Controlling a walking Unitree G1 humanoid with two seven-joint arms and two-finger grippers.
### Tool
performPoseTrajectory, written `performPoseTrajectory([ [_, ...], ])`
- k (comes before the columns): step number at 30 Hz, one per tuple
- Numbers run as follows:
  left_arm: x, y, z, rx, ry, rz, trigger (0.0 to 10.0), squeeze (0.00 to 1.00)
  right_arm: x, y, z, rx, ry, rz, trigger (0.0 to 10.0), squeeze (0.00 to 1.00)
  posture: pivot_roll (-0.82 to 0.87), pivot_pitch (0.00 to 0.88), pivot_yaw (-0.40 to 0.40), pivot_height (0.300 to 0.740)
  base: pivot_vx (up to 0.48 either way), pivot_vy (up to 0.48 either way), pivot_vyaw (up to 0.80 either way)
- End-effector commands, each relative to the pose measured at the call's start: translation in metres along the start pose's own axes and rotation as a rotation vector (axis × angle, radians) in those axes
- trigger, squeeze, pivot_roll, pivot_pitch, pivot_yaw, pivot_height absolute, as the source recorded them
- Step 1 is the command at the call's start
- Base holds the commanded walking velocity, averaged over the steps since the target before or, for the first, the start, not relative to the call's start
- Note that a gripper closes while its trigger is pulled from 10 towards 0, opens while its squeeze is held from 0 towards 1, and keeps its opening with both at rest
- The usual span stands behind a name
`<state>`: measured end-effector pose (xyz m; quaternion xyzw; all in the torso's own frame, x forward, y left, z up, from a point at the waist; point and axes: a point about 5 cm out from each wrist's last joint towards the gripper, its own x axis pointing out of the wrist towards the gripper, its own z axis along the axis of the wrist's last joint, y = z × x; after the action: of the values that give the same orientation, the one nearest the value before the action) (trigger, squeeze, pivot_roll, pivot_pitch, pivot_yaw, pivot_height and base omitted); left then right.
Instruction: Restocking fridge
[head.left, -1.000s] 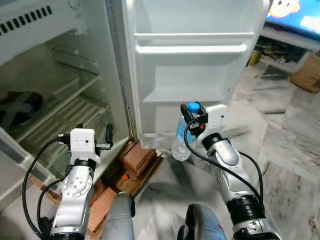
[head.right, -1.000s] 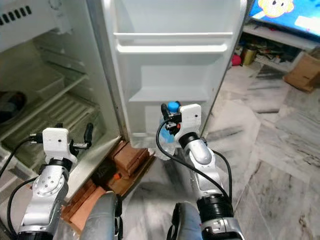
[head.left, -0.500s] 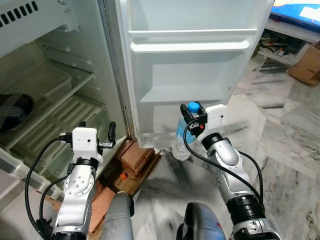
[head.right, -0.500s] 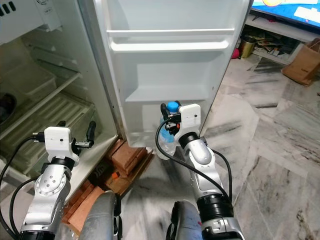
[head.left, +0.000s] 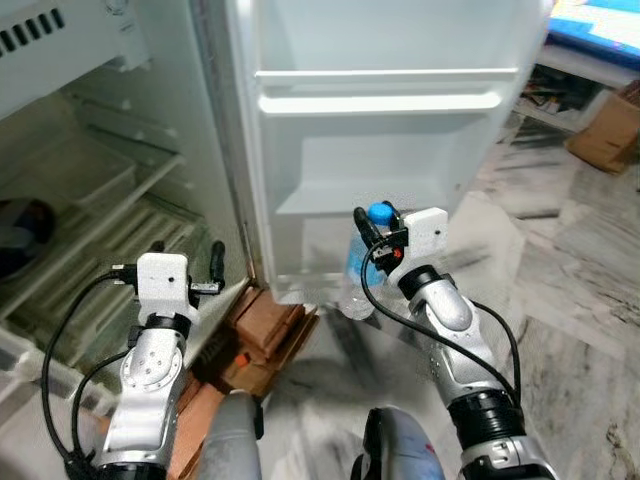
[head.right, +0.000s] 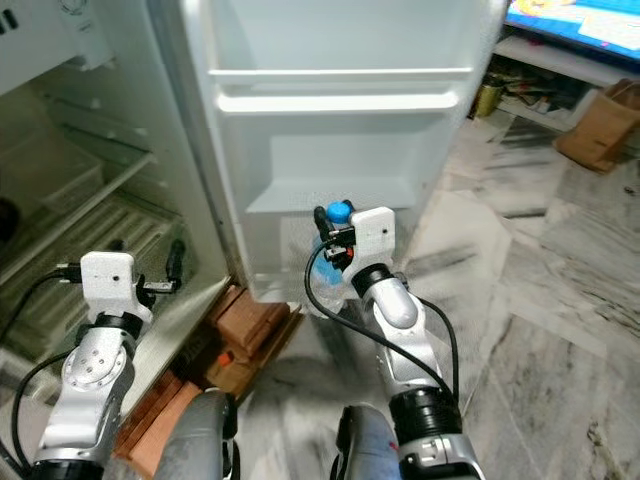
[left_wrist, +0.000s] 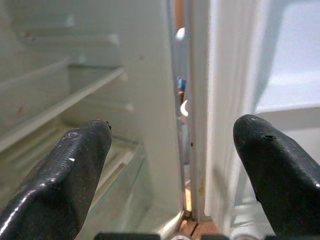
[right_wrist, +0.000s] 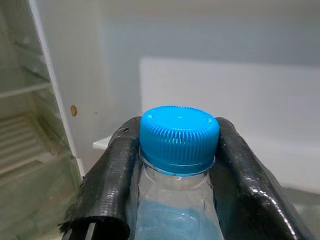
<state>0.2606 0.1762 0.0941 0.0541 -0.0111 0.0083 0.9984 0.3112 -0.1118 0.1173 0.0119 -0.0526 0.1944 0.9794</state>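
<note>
Left eye view: right hand (head.left: 372, 232) raised in front of the open fridge door (head.left: 390, 150), fingers clamped on the neck of a bottle (head.left: 362, 280) just under its blue cap (head.left: 379, 212). Bottle hangs upright, long axis vertical, body below the hand. Door shelves lie straight ahead of it: the lower shelf (head.left: 355, 200) just above cap level, the upper rail (head.left: 385, 100) well above. Both shelves look bare. So the bottle must go up and forward to clear a shelf lip; the right arm is the nearer one by far. Left hand (head.left: 205, 272) hangs low by the fridge body, near the hinge side, holding nothing. Bricks (head.left: 270, 320) prop the fridge base on the marble floor (head.left: 570, 290).

Right eye view: same layout. Fridge interior (head.right: 70, 210) at robot's left shows wire and glass shelves; a dark round thing sits at its far edge, too cropped to name. Cardboard box (head.right: 600, 125) well off to the right.

Left wrist view: the two fingers (left_wrist: 65, 170) stand wide apart, nothing between them, aimed at the gap where door meets cabinet. Interior shelves pale and bare here.

Right wrist view: cap (right_wrist: 179, 137) centred between both fingers (right_wrist: 112, 185), which press the neck on either side. White door panel directly beyond; a shelf edge probably sits behind the cap, though the focus is soft.
</note>
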Motion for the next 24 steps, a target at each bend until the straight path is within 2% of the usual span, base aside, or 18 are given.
performPoseTrajectory([
  [1,0.0002,-0.0047,-0.0005,-0.008,0.001,-0.019,10.0,0.00,-0.0002,-0.0044,0.0065,-0.021,-0.028,-0.012,10.0,0.00,0.13,0.120,-0.018,0.642,0.326,0.000,0.00],
  [24,0.0021,-0.0077,0.0004,-0.016,-0.001,-0.024,10.0,0.00,-0.0002,-0.0044,0.0057,-0.031,-0.021,-0.003,10.0,0.00,0.12,0.124,-0.016,0.642,0.364,0.000,0.00],
])
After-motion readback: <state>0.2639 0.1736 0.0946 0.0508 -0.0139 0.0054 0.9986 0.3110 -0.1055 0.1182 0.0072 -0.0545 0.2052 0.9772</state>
